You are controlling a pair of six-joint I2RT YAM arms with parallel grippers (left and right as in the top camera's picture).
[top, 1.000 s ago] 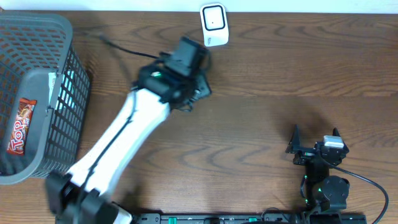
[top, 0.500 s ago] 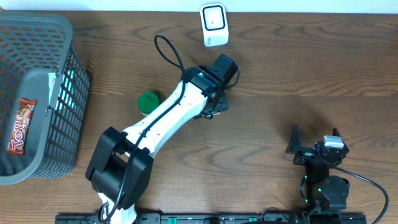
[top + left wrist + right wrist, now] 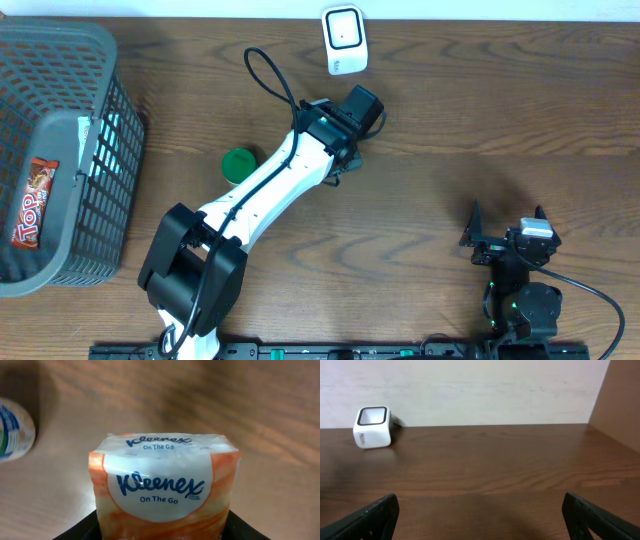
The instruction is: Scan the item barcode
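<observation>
An orange-and-white Kleenex On The Go tissue pack (image 3: 162, 485) fills the left wrist view. My left gripper (image 3: 162, 529) is shut on it, with a black finger (image 3: 80, 531) showing on each side of its lower end. No barcode shows on the face I see. In the overhead view the left gripper (image 3: 352, 125) hangs over the table a little below the white scanner (image 3: 344, 38), and the pack is hidden under it. The scanner (image 3: 372, 427) also stands at the far left in the right wrist view. My right gripper (image 3: 507, 235) rests open near the front right, with nothing between its fingers (image 3: 370, 515).
A grey basket (image 3: 60, 30) at the left holds a Top chocolate bar (image 3: 33, 203). A green-lidded round container (image 3: 238, 163) stands left of the left arm and shows as a white labelled bottle (image 3: 12, 430). A black cable (image 3: 268, 75) loops above the arm.
The left arm has swung to the right with the pack, uncovering the green-lidded container, and has since held almost still. The right arm has not moved.
</observation>
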